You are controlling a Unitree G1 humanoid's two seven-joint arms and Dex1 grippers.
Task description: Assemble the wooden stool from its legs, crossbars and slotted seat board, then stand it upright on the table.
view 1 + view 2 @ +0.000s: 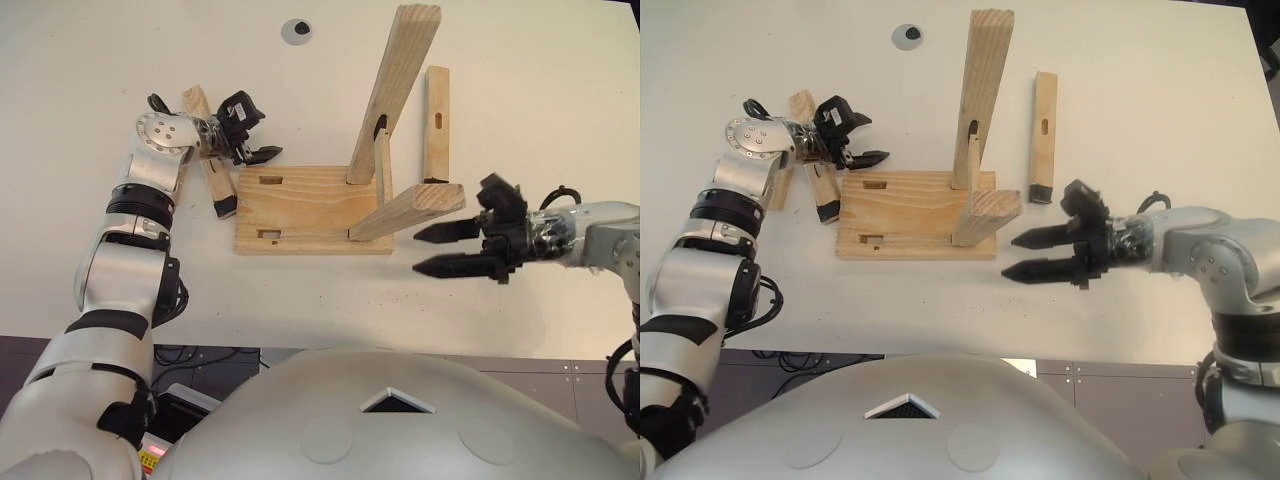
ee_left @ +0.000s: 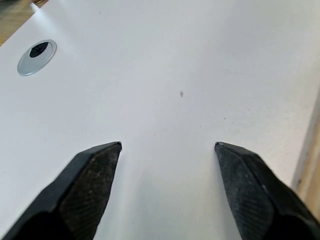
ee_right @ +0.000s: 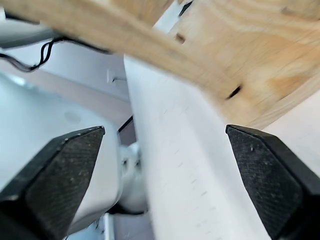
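The slotted seat board (image 1: pixel 300 210) lies flat mid-table. Two legs are plugged into its right end: a tall one (image 1: pixel 395 90) leaning away and a second (image 1: pixel 410 210) jutting to the right, with a thin crossbar (image 1: pixel 383 165) between them. A loose slotted piece (image 1: pixel 436 120) lies to their right. Another loose piece with a black tip (image 1: pixel 215 180) lies left of the board. My left gripper (image 1: pixel 262 135) hovers open just above the board's far left corner, over bare table (image 2: pixel 180 95). My right gripper (image 1: pixel 418 250) is open just right of the jutting leg's end (image 3: pixel 100 30).
A round grey grommet (image 1: pixel 296 31) sits in the table near the far edge. The table's front edge runs close below the board. White tabletop spreads to the far left and far right.
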